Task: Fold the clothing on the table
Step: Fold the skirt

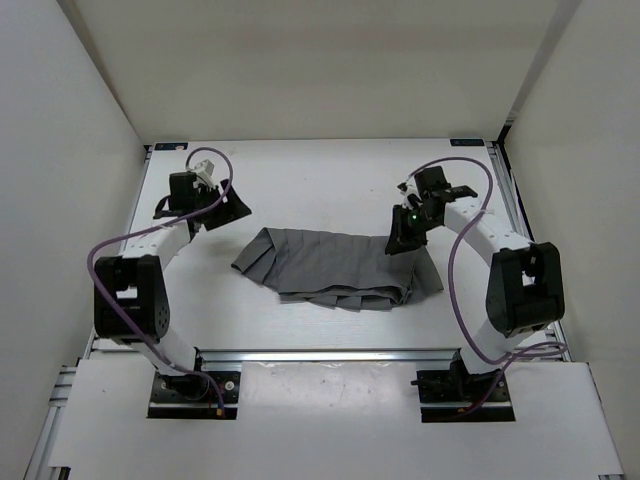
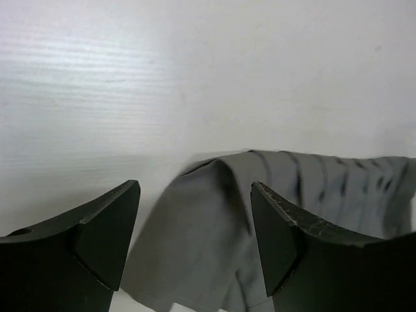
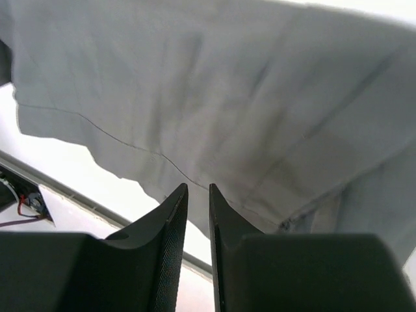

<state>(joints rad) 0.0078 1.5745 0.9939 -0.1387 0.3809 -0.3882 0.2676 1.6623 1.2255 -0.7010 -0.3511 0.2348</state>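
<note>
The dark grey pleated fabric garment (image 1: pixel 330 268) lies bunched in the middle of the flat white tabletop (image 1: pixel 300 175), longer left to right than near to far. Its far right corner lies on the table beneath my right gripper (image 3: pixel 198 218). My left gripper (image 2: pixel 195 244) stands wide open with nothing between its jaws, hovering just off the garment's far left corner and apart from it. On the right the jaws are nearly together, with only a slim gap. The cloth lies below the raised fingertips (image 3: pixel 175 201), with no fold pinched or draped against them.

I read the step in hand as getting a matching hold on the left and the right, so that both far corners can be carried over together. I would bring the left gripper down over the raised hump of that corner, one jaw either side of the edge. It should go low enough to brush the table, so that it takes every layer and not just the top pleat. I'd close only once the hem sits deep between the jaws. Then I'd lift both sides level at one pace, keeping the cloth lightly taut, and lay the far edge onto the near edge without dragging the lower layer. A thin hold on the right could slip.
</note>
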